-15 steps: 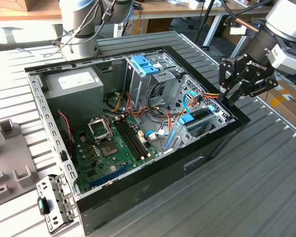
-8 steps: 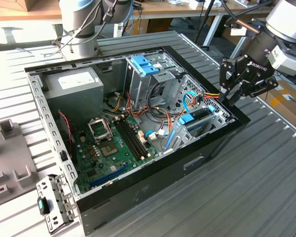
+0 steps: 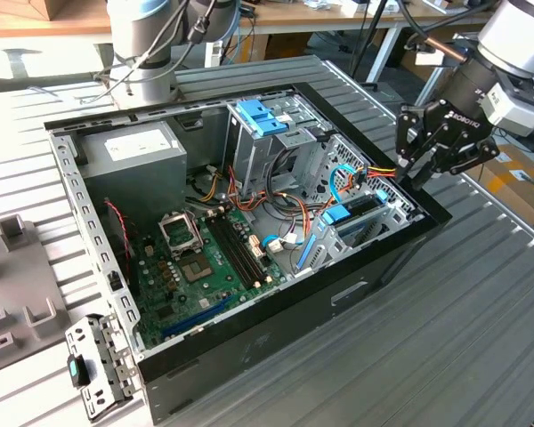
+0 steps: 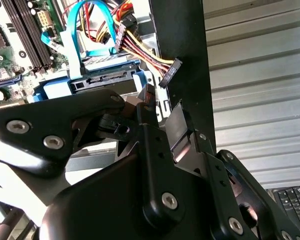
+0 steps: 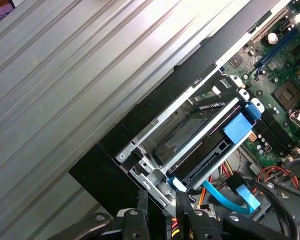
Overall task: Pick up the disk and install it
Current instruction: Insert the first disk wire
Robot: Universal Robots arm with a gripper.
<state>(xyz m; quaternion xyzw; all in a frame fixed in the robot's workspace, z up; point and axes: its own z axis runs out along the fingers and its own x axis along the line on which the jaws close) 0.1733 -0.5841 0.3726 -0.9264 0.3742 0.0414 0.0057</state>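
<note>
End effector poised at the computer case's (image 3: 276, 329) corner, the disk in its bay.
Exterior view: end effector (image 3: 416, 169), partly open and empty, hovers just beside the disk (image 3: 354, 213). Second wrist view: its connector edge faces the fingertips. First wrist view: its long axis runs away towards the motherboard (image 5: 282, 100).

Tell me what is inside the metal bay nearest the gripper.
The disk, in blue rails, lies in the bay; a blue cable reaches its connector end. The bay's bars cover part of it, so whether it is fully seated cannot be seen.
</note>
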